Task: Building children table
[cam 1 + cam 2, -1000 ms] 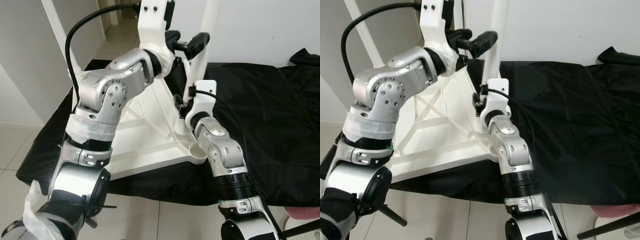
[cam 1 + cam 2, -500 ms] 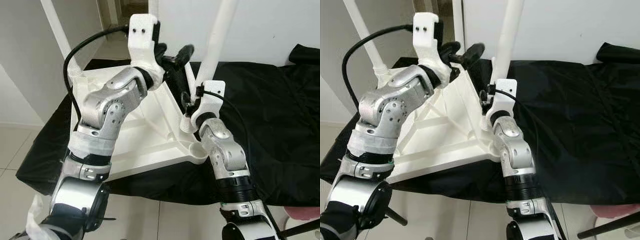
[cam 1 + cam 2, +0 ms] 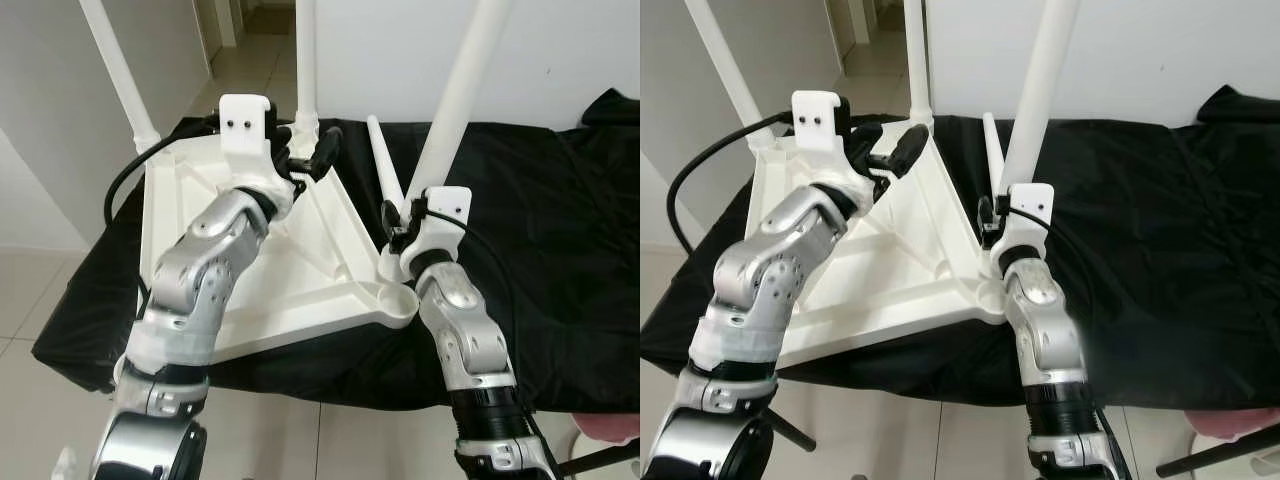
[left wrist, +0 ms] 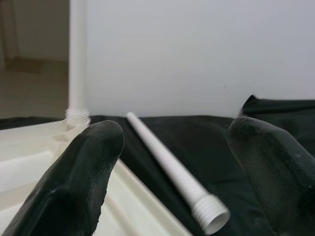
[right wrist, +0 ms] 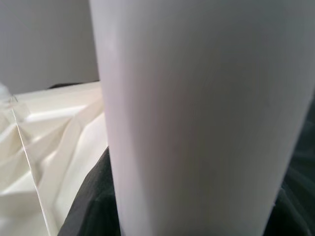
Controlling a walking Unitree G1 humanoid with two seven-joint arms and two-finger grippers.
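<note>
The white children's tabletop (image 3: 330,300) lies upside down on a black cloth. Two white legs stand in its far corners, one at the left (image 3: 120,70) and one at the back (image 3: 305,60). A third leg (image 3: 460,110) rises tilted from the near right corner. My right gripper (image 3: 398,222) is shut on it just above the socket, and this leg (image 5: 197,123) looms close in the right wrist view. A loose leg (image 3: 385,170) lies on the cloth beside it. My left gripper (image 3: 308,160) hovers open over the tabletop's back part, with nothing between its fingers (image 4: 83,172).
The black cloth (image 3: 560,230) spreads far to the right of the tabletop. Tiled floor (image 3: 40,290) lies to the left and in front. A white wall stands behind. A pink object (image 3: 610,425) and a dark rod sit at the lower right.
My left arm has come down from high beside the tilted leg to just over the tabletop's back. The leg in my right gripper now leans further to the right.
</note>
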